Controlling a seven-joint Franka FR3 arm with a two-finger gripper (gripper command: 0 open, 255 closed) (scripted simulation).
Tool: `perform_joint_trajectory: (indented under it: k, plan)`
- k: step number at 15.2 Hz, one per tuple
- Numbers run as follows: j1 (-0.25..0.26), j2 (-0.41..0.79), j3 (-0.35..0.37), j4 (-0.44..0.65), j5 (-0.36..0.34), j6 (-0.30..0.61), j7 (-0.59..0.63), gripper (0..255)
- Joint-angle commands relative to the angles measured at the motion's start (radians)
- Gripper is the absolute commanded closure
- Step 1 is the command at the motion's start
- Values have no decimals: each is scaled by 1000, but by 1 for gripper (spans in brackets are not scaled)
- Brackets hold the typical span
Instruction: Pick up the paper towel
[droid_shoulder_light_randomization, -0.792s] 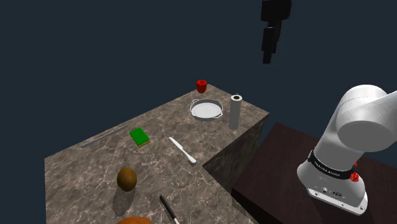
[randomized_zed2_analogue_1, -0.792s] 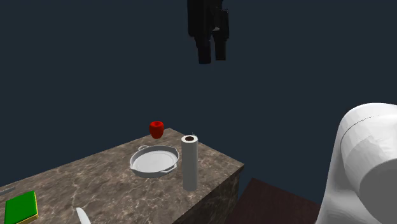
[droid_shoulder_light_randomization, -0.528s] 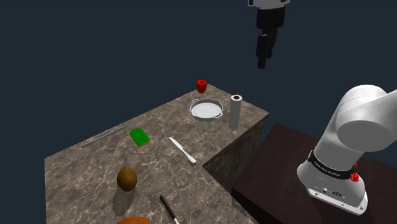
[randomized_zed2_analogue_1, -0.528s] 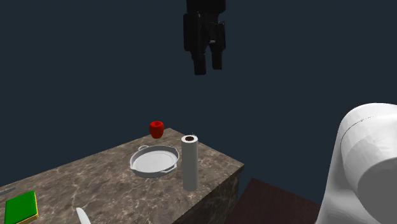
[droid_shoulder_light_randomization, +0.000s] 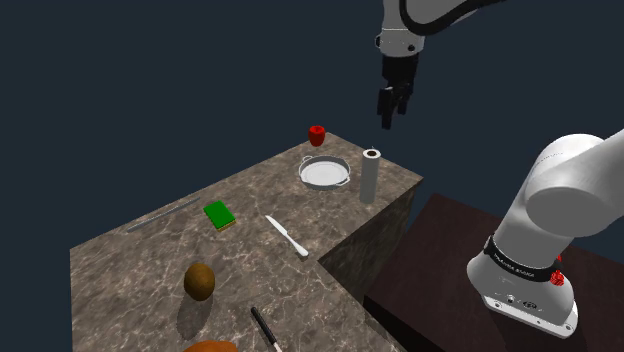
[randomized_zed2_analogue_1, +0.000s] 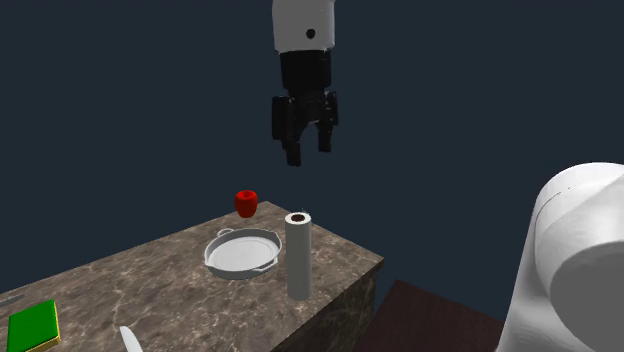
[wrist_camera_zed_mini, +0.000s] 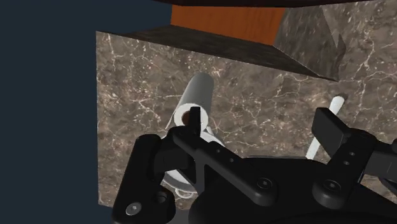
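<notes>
Paper towel (droid_shoulder_light_randomization: 371, 175): white roll, stood upright near the counter's corner, just beside the grey pan (droid_shoulder_light_randomization: 324, 173); untouched.
Surface: brown marble-patterned counter (droid_shoulder_light_randomization: 150, 260); a red object (droid_shoulder_light_randomization: 317, 134), a green sponge (droid_shoulder_light_randomization: 219, 215), a knife (droid_shoulder_light_randomization: 287, 236) and a brown round item (droid_shoulder_light_randomization: 199, 281) are also set on it.
Room: plain dark blue backdrop; dark reddish surface (droid_shoulder_light_randomization: 440, 235) beside the counter, under the stand.
Change: gripper is found lower than 0.8 s ago, the white wrist now seen; items on the counter are unmoved.
Gripper (randomized_zed2_analogue_1: 309, 152): fingers spread apart, nothing held or touched; suspended above the roll.
</notes>
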Motion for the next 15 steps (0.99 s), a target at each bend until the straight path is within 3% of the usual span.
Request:
perform_joint_trajectory:
  k: [1,15]
  plan:
    - [-14,54,-9,-12,-4,76,13,0]
    - [-96,484,-83,18,-8,524,78,0]
